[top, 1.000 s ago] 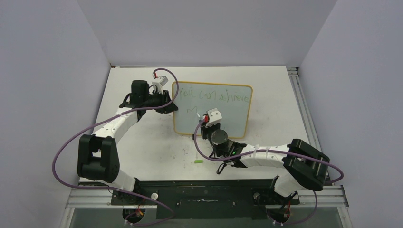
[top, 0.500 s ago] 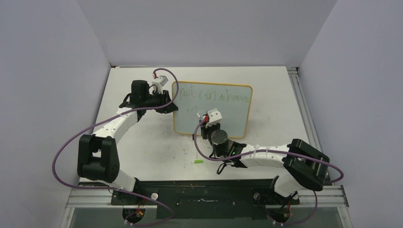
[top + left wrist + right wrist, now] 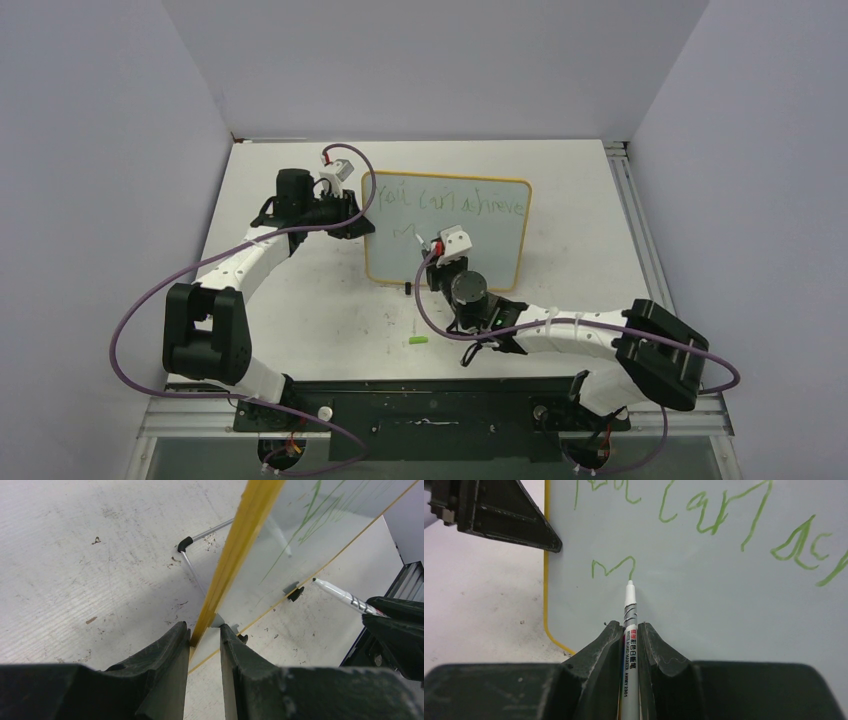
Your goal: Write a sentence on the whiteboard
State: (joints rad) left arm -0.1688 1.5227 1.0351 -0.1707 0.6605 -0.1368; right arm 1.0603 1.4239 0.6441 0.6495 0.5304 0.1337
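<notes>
- Standing near the middle of the pale grey table (image 3: 590, 200), the rectangular grey-white whiteboard with rounded corners and a thin yellow-orange frame (image 3: 490, 255) (image 3: 242, 540) (image 3: 734, 630) faces the arms.
- The sentence in thin green handwritten marker strokes (image 3: 450, 203) (image 3: 719, 515) (image 3: 305, 520) runs along the top of the board. It reads roughly "You can achieve", and a lone "m" begins a second line at lower left.
- The left gripper (image 3: 358, 224) (image 3: 202, 630) is clamped on the board's left edge, with the yellow frame pinched between its two black fingers.
- In the left wrist view, a thin grey wire leg with a black elbow (image 3: 186, 544) shows on the table behind the board. A small black clip foot (image 3: 296, 594) sits at the lower frame.
- The right gripper (image 3: 436, 258) (image 3: 629, 627) is clenched around a slim white marker pen with printed lettering (image 3: 629, 610) (image 3: 345, 597), which points up at the board face.
- The pen's tip lies at the foot of the last stroke of the "m"; whether it touches the surface cannot be told.
- A small green piece (image 3: 417, 341) lies on the table in front of the board, well apart from both grippers.
</notes>
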